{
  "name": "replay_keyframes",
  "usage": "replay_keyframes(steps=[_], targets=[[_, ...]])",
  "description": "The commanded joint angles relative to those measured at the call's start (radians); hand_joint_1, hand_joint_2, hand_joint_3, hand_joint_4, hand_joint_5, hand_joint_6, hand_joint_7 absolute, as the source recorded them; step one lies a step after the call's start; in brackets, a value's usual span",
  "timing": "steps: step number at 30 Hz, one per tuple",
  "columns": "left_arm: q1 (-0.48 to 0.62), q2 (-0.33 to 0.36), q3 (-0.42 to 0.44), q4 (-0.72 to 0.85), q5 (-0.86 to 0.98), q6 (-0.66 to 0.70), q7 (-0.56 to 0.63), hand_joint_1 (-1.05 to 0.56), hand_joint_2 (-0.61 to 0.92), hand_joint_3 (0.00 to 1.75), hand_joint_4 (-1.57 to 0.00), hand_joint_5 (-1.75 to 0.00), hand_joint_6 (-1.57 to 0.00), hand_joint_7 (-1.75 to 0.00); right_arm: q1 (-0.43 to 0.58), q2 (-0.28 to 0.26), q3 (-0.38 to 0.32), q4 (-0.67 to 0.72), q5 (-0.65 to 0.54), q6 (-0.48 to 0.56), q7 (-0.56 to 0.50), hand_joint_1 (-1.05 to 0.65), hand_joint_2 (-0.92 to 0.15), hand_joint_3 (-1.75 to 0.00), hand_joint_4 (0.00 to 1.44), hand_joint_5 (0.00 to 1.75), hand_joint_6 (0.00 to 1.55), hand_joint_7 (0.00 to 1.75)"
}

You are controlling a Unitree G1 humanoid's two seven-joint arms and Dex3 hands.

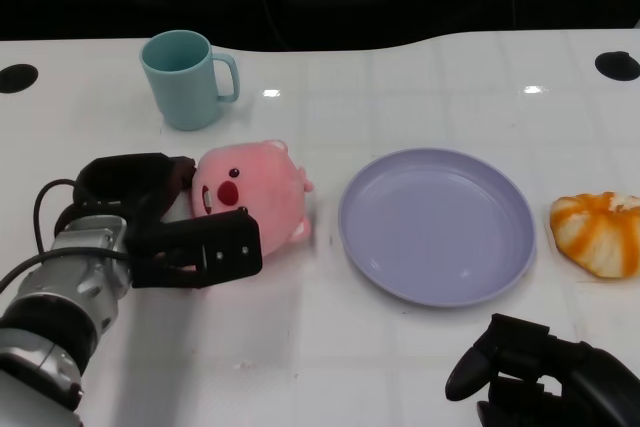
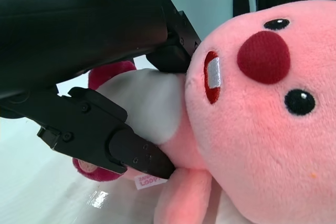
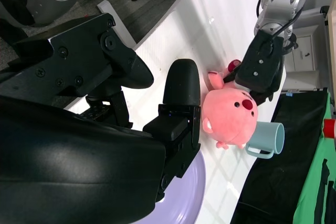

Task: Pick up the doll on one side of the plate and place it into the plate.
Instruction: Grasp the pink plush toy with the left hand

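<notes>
Doll (image 1: 255, 192): pink plush with a dark red nose, black eyes and a white tooth patch; it lies on my white counter (image 1: 400, 87), on the left of the plate and just beside its rim, not inside it.
Plate (image 1: 436, 224): lilac, round and shallow, flat on the counter at the middle right of the head view; nothing lies in it.
Left robot hand (image 1: 165, 217): it is wrapped around the doll from the side away from the plate. One finger (image 1: 205, 247) crosses the near side of the plush; the rest of the hand sits against the far side, by the head.
Left robot hand, close view: black fingers (image 2: 123, 145) press into the doll's pale belly and pink body, so I am grasping the doll. It appears to rest on the counter; I cannot tell whether it is lifted at all.
Right robot hand (image 1: 540, 367): low at the near right edge of the counter, apart from the plate, fingers loosely curled with gaps between them and nothing held; released.
Right wrist view: my own black fingers (image 3: 178, 108) fill the front, with the plate rim (image 3: 184, 195) below them and the doll (image 3: 231, 116) beyond, clasped by the left robot hand (image 3: 262, 66).
Mug (image 1: 188, 77): light teal, upright, handle toward the plate, just behind the doll.
Other item: an orange and white striped bread roll lies on the right of the plate, near its rim.
</notes>
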Motion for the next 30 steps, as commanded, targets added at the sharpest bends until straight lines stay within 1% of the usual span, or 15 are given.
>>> replay_keyframes(steps=[1,3,6,11,19,20,21,23,24,27,30], targets=[[0.047,-0.007,-0.028,0.033,0.013,-0.016,0.010,-0.26,0.92,0.31,-0.79,-1.74,-0.59,-1.70,0.002,-0.009,-0.006,-0.003,0.003,0.001,0.000,-0.04,-0.62,-1.14,0.66,1.75,0.51,1.41],[0.049,-0.004,-0.028,0.037,0.008,-0.021,0.031,-0.25,0.92,0.32,-0.79,-1.75,-0.59,-1.74,0.000,-0.006,-0.007,0.003,0.005,0.001,-0.001,-0.04,-0.62,-1.15,0.66,1.75,0.51,1.42],[0.050,0.000,-0.030,0.043,0.004,-0.025,0.053,-0.24,0.92,0.32,-0.79,-1.75,-0.55,-1.75,-0.002,-0.008,-0.004,0.011,0.003,-0.001,0.002,-0.03,-0.62,-1.15,0.66,1.75,0.51,1.41],[0.063,0.017,0.007,0.032,-0.035,-0.068,0.111,-0.21,0.91,0.31,-0.80,-1.75,-0.56,-1.75,-0.005,-0.003,0.002,0.034,-0.005,-0.015,0.001,-0.01,-0.62,-1.14,0.65,1.75,0.50,1.41],[0.052,0.057,0.062,-0.023,-0.086,-0.115,0.091,-0.18,0.89,0.31,-0.82,-1.75,-0.60,-1.75,-0.003,0.007,0.011,0.027,-0.018,-0.005,-0.020,-0.02,-0.63,-1.12,0.65,1.75,0.50,1.42],[0.051,0.061,0.070,-0.038,-0.092,-0.124,0.087,-0.18,0.88,0.33,-0.82,-1.75,-0.60,-1.75,-0.002,0.008,0.012,0.026,-0.018,-0.006,-0.021,-0.02,-0.63,-1.12,0.64,1.75,0.50,1.42],[0.052,0.063,0.075,-0.049,-0.096,-0.130,0.084,-0.18,0.82,0.45,-0.83,-1.75,-0.62,-1.75,-0.001,0.009,0.012,0.026,-0.019,-0.007,-0.022,-0.02,-0.64,-1.12,0.64,1.75,0.49,1.42],[0.051,0.066,0.089,-0.083,-0.110,-0.134,0.070,-0.19,0.74,0.63,-0.85,-1.75,-0.65,-1.75,0.003,0.010,0.012,0.023,-0.016,-0.011,-0.021,-0.03,-0.64,-1.12,0.64,1.75,0.49,1.42],[0.051,0.068,0.093,-0.098,-0.114,-0.135,0.064,-0.19,0.72,0.66,-0.86,-1.75,-0.66,-1.75,0.005,0.010,0.012,0.020,-0.016,-0.010,-0.021,-0.03,-0.63,-1.12,0.64,1.75,0.49,1.42],[0.053,0.073,0.101,-0.146,-0.116,-0.142,0.046,-0.19,0.67,0.67,-0.87,-1.75,-0.67,-1.75,0.006,0.009,0.009,0.006,-0.010,0.007,-0.023,-0.03,-0.64,-1.12,0.64,1.75,0.49,1.43],[0.053,0.071,0.114,-0.193,-0.121,-0.142,0.033,-0.18,0.65,0.66,-0.89,-1.75,-0.69,-1.75,0.002,0.011,0.006,0.003,-0.005,0.015,-0.022,-0.03,-0.65,-1.12,0.63,1.75,0.48,1.43]])
